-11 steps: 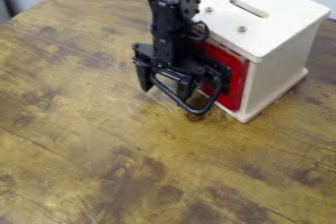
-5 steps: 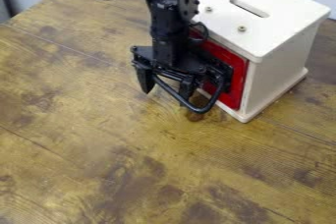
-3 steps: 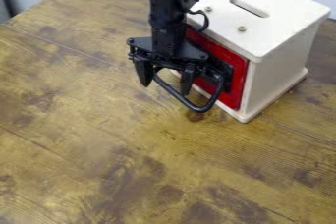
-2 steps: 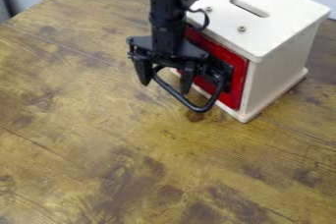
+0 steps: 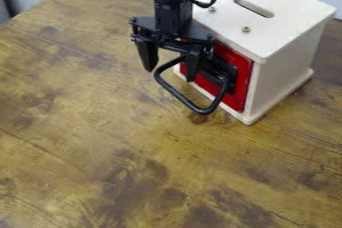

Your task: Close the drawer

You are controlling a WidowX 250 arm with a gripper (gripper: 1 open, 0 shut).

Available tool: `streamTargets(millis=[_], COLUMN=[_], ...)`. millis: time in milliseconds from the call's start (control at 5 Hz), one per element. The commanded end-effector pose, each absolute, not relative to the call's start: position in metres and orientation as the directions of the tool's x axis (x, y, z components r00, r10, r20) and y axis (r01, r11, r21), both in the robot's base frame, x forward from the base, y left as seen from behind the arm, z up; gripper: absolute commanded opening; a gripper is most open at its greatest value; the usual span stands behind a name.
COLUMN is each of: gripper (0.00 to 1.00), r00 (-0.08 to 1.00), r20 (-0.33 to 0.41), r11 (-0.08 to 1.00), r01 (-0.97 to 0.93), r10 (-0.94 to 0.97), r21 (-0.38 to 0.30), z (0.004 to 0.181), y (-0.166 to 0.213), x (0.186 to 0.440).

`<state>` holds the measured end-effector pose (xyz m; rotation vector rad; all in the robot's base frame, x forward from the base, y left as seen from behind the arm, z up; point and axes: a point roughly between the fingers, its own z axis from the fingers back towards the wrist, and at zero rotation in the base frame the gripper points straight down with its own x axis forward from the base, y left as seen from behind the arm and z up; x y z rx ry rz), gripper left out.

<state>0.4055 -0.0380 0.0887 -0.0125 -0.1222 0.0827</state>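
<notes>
Gripper (image 5: 166,55) spread above the red drawer's (image 5: 230,76) loop handle (image 5: 185,89)

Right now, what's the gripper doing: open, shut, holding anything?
Gripper: open, holding nothing; its fingers hang just above the black loop handle of the red drawer.

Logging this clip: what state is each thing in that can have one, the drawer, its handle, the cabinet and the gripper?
drawer: pushed in, red front about flush with the cabinet face.
handle: free, sticking out over the table, nothing gripping it.
cabinet: upright on the table, slot on top.
gripper: raised above the handle, fingers spread, holding nothing.
</notes>
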Motion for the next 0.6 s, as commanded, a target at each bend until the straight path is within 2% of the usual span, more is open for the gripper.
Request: streamTargets(millis=[0, 200, 400], gripper=[1.00, 1.00, 1.00], r00=[0.973, 0.983, 0.979], r20=[0.222, 0.179, 0.177], r11=[0.998, 0.999, 0.995], r01=[-0.051, -0.045, -0.104], r10=[0.054, 0.045, 0.104], r21=[-0.022, -0.003, -0.004], z=[0.134, 0.133, 0.137], y=[-0.037, -0.034, -0.027], x=[0.405, 0.398, 0.386])
